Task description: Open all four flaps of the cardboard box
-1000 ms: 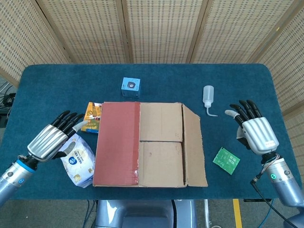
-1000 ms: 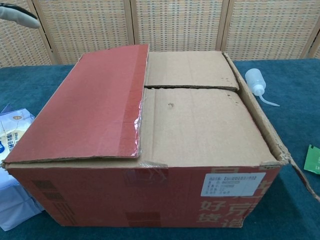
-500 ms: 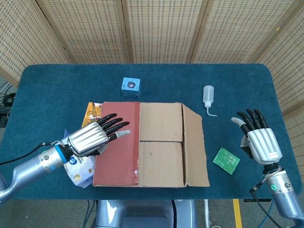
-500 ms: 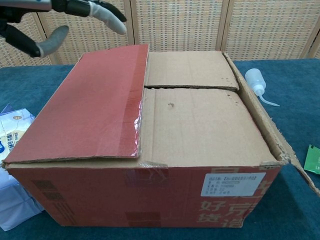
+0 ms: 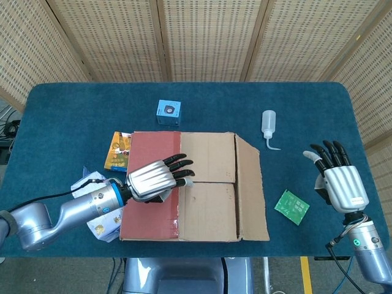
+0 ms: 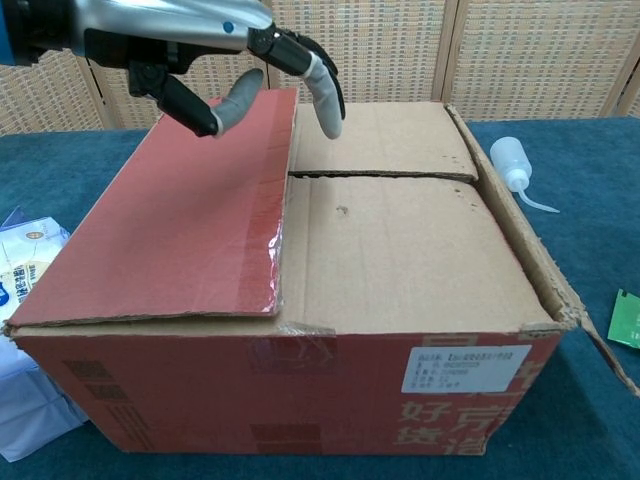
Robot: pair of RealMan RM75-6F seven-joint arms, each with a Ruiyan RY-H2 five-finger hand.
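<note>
Hovering over red flap [image 5: 150, 184] of cardboard box [image 6: 400, 260]: left robot hand [image 5: 153, 179], empty.

The box [image 5: 193, 187] hides part of the snack packets [image 5: 117, 151] at its left; its label [image 6: 466, 368] is too small to read.

one cardboard box [image 5: 195, 187], two hands, perhaps five loose items
</note>
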